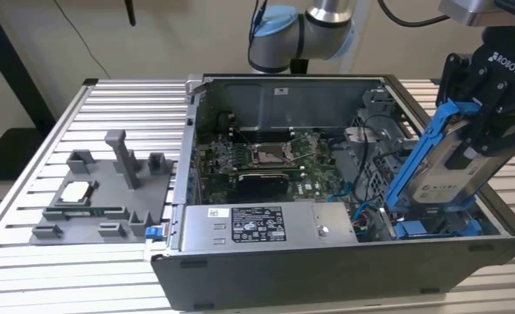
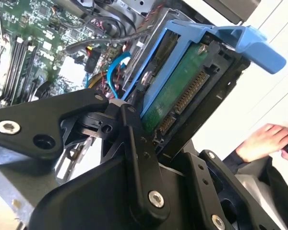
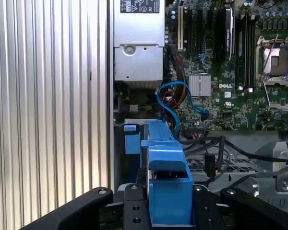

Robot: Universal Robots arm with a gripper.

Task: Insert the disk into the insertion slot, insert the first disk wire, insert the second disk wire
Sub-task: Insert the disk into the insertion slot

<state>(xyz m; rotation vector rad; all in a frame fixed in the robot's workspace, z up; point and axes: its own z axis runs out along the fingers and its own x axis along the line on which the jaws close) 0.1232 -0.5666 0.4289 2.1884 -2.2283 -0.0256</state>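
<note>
Now you are in the first step: the disk [image 1: 453,167] is in the claw [image 1: 495,134] and is not yet seated. The claw is closed on the upper part of the disk. In the exterior view the disk stands tilted at the case's [image 1: 327,278] corner on the exterior view's right. Its lower end is already inside the case, down near some blue parts [image 1: 436,229], and its upper end rises well above the rim. The second wrist view shows the disk's [image 2: 177,96] green underside and its connector edge, between the black arms of the claw [image 2: 175,141].

I judge that this step asks for careful alignment: the blue frame must meet the slot squarely, and the loose wires [image 3: 170,93] lying just beside it must not be caught under it. The two wires look not yet plugged in.

Some things you cannot check from here. The mouth of the slot is hidden behind the disk and the case wall, so I cannot tell if the lower end touches its guides. In the first wrist view the disk's [image 3: 165,160] own frame covers what is below it. A person's hand [image 2: 264,141] is near the edge of the second wrist view, partly cut off. The case rests on the slatted surface [image 1: 109,288].
</note>
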